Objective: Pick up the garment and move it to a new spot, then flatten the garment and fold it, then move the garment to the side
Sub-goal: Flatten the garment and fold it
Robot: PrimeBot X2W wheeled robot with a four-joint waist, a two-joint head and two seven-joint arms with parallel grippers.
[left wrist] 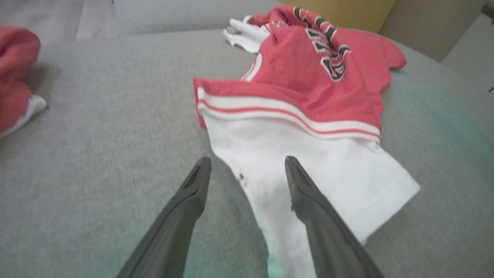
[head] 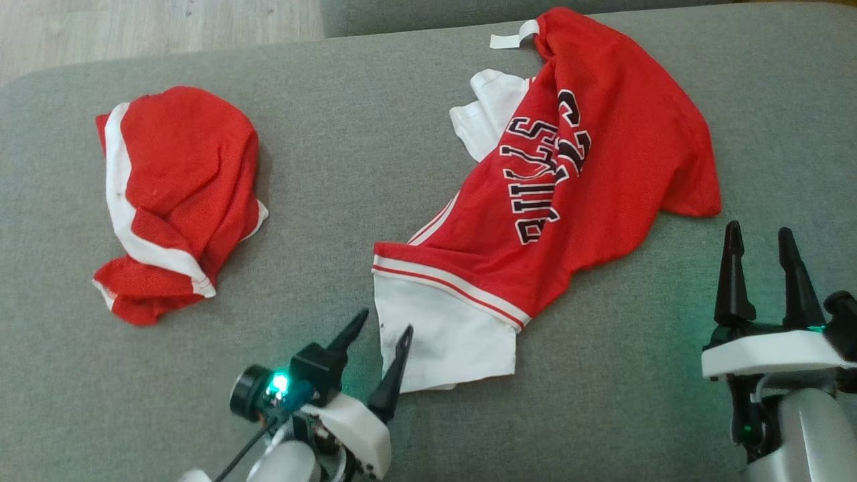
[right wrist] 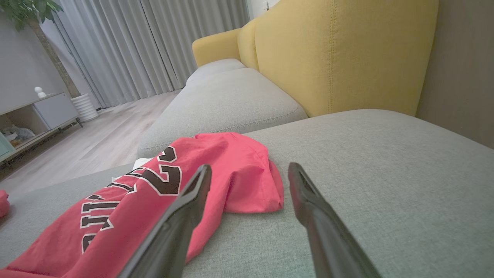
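Note:
The garment [head: 602, 167] is a red jersey with black-and-white lettering and white sleeves, lying loosely spread and wrinkled on the grey cushion [head: 335, 167]. Its near white sleeve [head: 448, 335] points toward me. My left gripper [head: 386, 321] is open at that sleeve's left edge. In the left wrist view the left gripper [left wrist: 247, 160] straddles the sleeve's edge [left wrist: 328, 181] just above the fabric. My right gripper [head: 758, 229] is open and empty, just right of the jersey's red corner [head: 696, 201]. The right wrist view has the right gripper [right wrist: 250, 167] facing that corner [right wrist: 247, 181].
A second red-and-white garment [head: 174, 201] lies crumpled at the cushion's left. The cushion's far edge meets wooden floor [head: 134, 27] at top left. A yellow backrest [right wrist: 328, 58] rises behind the right side, with another grey cushion [right wrist: 227, 100] beyond.

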